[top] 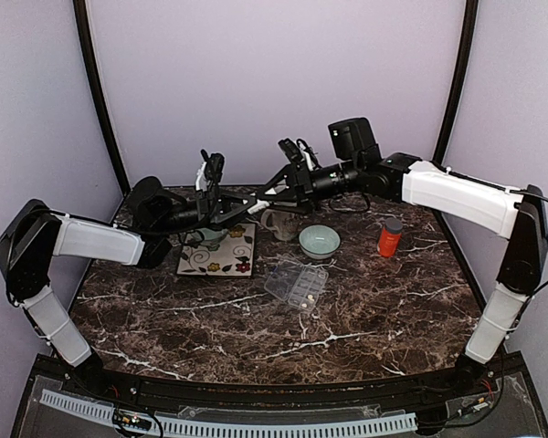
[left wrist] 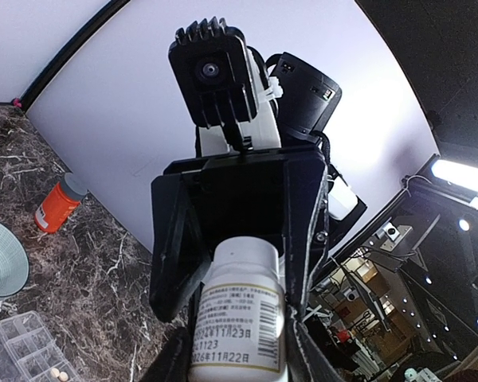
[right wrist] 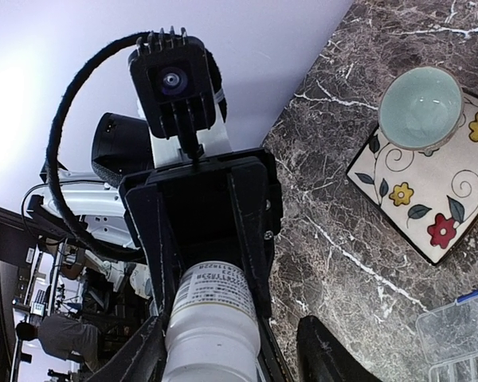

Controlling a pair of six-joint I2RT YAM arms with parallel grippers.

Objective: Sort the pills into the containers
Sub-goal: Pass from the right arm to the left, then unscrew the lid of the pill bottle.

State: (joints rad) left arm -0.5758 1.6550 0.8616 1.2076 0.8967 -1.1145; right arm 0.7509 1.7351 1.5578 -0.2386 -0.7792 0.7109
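Top external view, nearest me: the clear pill box (top: 297,285) lies flat on the marble table (top: 210,338), a couple of pills (top: 304,297) in its compartments. Behind it sit a green bowl (top: 320,241) and an orange bottle (top: 389,237). Farther back, both arms reach inward, forearms roughly level, meeting head-on above the table. My left gripper (left wrist: 243,358) is clamped on a white bottle (left wrist: 239,310); the right gripper (right wrist: 211,350) is open around its other end.
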